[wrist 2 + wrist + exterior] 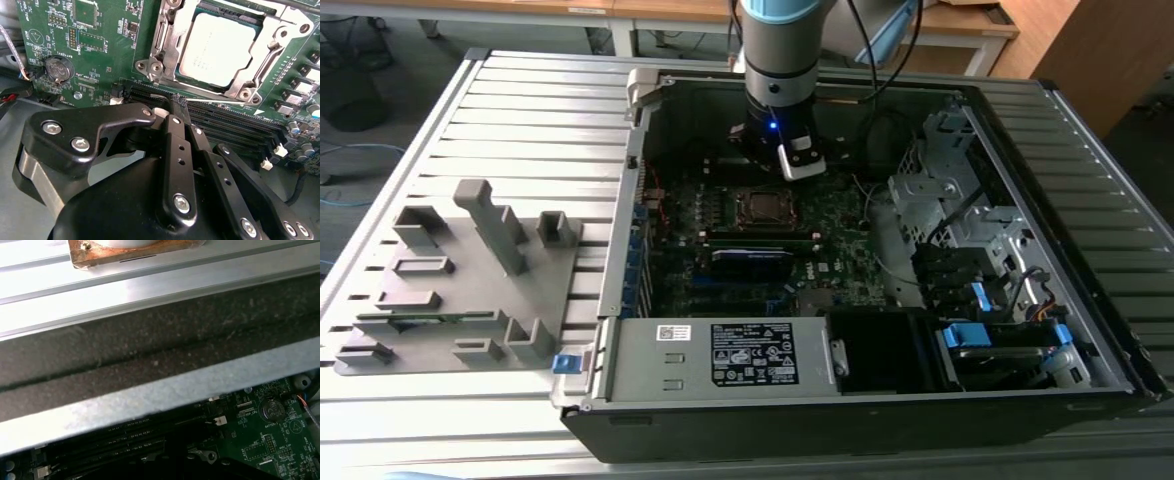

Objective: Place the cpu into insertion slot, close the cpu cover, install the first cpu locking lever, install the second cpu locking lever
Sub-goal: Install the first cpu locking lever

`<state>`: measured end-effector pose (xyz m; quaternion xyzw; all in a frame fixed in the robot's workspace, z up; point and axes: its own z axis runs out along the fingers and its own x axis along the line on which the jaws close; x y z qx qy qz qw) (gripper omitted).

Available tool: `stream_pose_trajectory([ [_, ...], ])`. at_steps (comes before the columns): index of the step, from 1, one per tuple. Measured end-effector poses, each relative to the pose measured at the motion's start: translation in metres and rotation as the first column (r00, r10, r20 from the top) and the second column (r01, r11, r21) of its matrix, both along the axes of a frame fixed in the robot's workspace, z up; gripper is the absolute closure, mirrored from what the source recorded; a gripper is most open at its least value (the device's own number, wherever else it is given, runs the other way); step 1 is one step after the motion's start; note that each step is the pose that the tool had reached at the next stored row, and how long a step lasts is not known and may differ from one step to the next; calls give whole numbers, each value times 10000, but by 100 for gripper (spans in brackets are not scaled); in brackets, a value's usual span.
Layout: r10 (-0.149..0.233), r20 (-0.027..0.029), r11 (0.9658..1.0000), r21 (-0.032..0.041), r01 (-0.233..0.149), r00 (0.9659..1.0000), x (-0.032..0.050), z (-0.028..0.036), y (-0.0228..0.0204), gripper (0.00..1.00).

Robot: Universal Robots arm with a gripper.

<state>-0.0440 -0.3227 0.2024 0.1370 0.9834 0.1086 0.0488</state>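
Note:
In the second wrist view the cpu [220, 47] lies flat in the insertion slot [239, 89], its dull silver top showing. The cpu cover [167, 45] is down around it, a silvery frame with the chip in its window. A thin metal locking lever [225, 105] runs along the socket's edge nearest my gripper. My gripper [177, 102] has its black fingers [172, 150] pressed together with nothing between them, the tips right at that lever's end. In the exterior view my arm [778, 60] reaches down into the open computer case just behind the insertion slot [761, 205].
Long black memory slots [240, 130] run between my fingers and the socket. A coin battery [59, 68] sits on the green motherboard [100, 55]. The case's metal walls [634, 200] surround the board, and a grey fixture block [467, 270] stands on the slatted table at the exterior view's left.

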Motion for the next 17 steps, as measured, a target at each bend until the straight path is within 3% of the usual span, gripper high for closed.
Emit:
stream_pose_trajectory([
  [9,-32,11,10000,-1,32,10000,-17,-5,2,90],
  [17,-279,13,9996,9,279,9996,-18,-10,8,90],
])
